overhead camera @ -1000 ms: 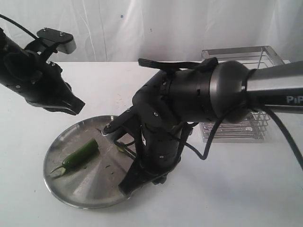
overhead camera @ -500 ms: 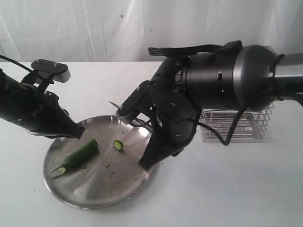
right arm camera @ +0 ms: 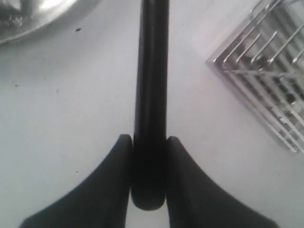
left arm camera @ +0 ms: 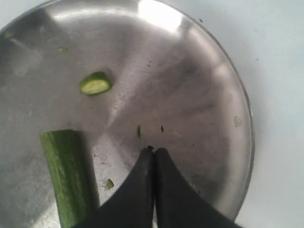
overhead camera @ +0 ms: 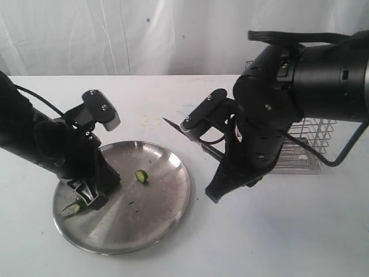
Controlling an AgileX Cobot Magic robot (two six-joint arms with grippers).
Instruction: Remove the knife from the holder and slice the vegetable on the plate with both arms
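So the white worktop [overhead camera: 277, 231] had two arms over it. The right arm [overhead camera: 323, 75] hung between the wire holder [overhead camera: 305, 156] and the plate [overhead camera: 150, 213], and its jaws were clamped on the black handle of the knife [overhead camera: 174, 125]. The knife was up in the air, off the plate, with its tip pointing roughly towards the plate side. The left arm [overhead camera: 46, 144] was still above the plate, jaws squeezed shut on nothing, tips up above the green pod [left arm camera: 66, 175]. A cut slice [overhead camera: 141, 175] sat apart from the pod, nearer the middle of the plate.

My worry was that the pod wasn't actually pinned. Shut jaws above it wouldn't stop it rolling or skidding on shiny steel once a blade pushed down. From the outside camera the left arm covered most of the pod too, so a blade coming in could clip those jaws. The round handle might also twist in the grip.

Count: two arms, one holder, one plate, one knife, one pod, one slice
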